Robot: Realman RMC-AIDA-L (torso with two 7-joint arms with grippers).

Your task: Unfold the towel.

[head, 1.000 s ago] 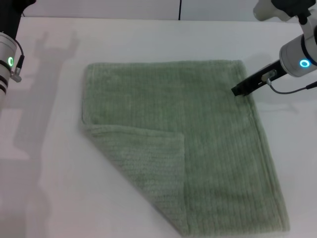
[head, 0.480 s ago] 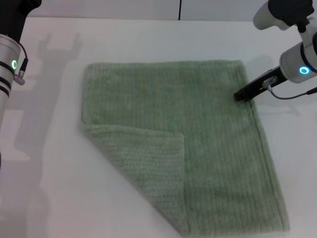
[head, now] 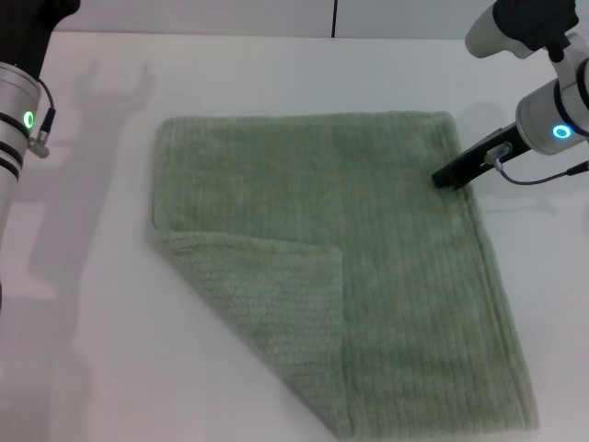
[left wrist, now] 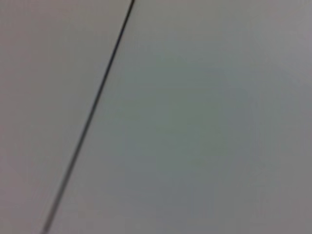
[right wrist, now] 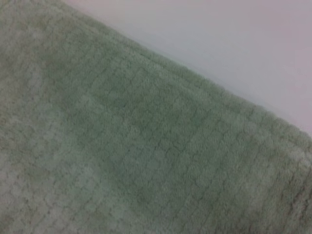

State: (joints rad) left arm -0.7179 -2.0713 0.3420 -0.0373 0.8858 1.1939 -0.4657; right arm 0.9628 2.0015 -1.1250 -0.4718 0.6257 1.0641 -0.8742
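Right fingers at towel edge (far-right).

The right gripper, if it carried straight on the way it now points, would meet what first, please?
Most likely the towel: the right gripper points toward the robot's left at the towel's right edge, though its height above the cloth is unclear.

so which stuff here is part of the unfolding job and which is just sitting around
Part of the job:
- towel, one corner folded over on the robot's left near side
- right pincer, at the towel's far right edge

Just there:
- white table
- left arm, parked off to the left, pincer out of sight
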